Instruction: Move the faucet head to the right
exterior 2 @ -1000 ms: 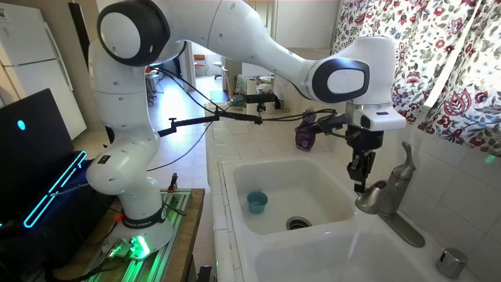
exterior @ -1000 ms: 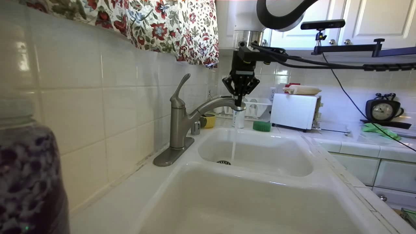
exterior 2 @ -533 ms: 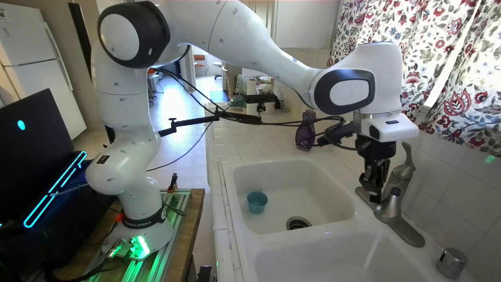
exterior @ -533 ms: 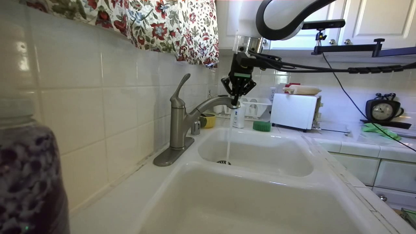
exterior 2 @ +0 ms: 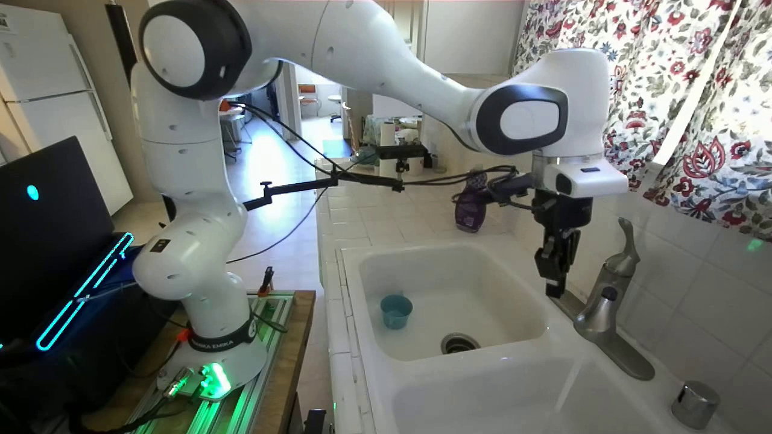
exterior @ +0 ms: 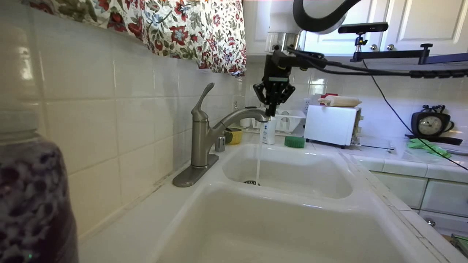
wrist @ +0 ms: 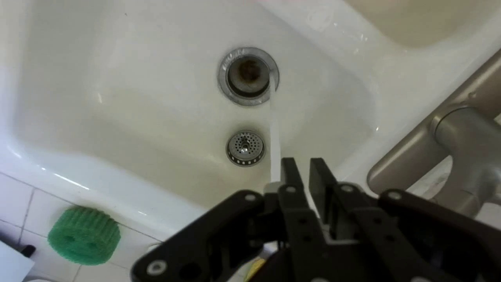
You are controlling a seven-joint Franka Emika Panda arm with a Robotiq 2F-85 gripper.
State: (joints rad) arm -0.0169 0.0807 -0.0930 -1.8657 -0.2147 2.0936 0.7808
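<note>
The faucet head (exterior: 239, 115) is brushed metal with a satin sheen; the gripper (wrist: 303, 166) looks matt, its screw heads (wrist: 157, 268) bare metal; the sink (exterior: 289, 200) is smooth and glossy; the wall tiles (exterior: 78, 133) are glazed and shiny; the curtain (exterior: 175, 33) is printed, matt cloth; the arm (exterior 2: 386, 57) looks like smooth plastic; the strainer (wrist: 245, 145) is perforated metal; the scrub brush (wrist: 84, 235) is matt and ridged; the cup (exterior 2: 395, 318) looks like smooth plastic; the table (exterior 2: 294, 337) looks like wood.

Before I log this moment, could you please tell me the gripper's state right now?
Gripper: open only slightly, with a narrow gap between the fingers in the wrist view; nothing visibly held.
</note>
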